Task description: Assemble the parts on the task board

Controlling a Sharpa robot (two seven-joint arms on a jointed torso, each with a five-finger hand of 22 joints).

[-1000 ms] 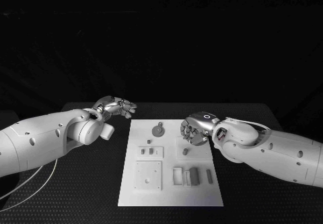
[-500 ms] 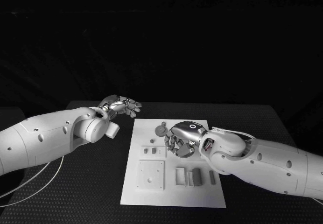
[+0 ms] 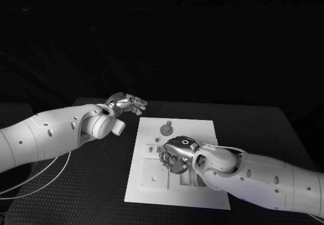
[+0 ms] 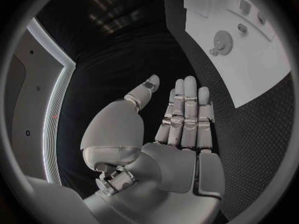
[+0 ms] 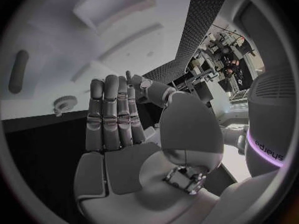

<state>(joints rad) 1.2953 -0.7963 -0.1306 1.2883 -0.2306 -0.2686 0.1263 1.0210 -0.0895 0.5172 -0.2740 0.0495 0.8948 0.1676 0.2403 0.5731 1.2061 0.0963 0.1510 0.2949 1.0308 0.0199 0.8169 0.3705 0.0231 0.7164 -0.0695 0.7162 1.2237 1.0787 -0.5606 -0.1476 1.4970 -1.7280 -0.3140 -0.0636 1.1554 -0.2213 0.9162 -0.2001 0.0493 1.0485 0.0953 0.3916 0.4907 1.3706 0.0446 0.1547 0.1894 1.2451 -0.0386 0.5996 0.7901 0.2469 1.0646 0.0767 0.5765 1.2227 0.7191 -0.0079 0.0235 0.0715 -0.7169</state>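
The white task board [image 3: 197, 130] lies in the middle of the black table. A grey gear [image 3: 167, 127] with a small knob sits near its far edge. My right hand [image 3: 177, 157] hovers over the board's middle, covering some parts there. In the right wrist view its fingers [image 5: 112, 115] are straight and hold a small part against the thumb, with the gear [image 5: 64, 103] and a long grey part [image 5: 19, 71] beyond them. My left hand [image 3: 128, 103] hangs off the board's far left corner. Its fingers [image 4: 186, 112] are straight and empty, and the board [image 4: 255, 72] and gear [image 4: 222, 39] lie beyond.
A square block with a recess [image 3: 154, 174] sits at the board's near left, and small grey pieces [image 3: 154, 149] lie above it. A few upright pieces [image 3: 194, 179] show at my right arm's edge. A cable [image 3: 40, 180] trails under my left arm.
My right hand has moved from the board's right edge in over its middle, toward the near side. My left hand has kept its place by the far left corner. The camera has shifted.
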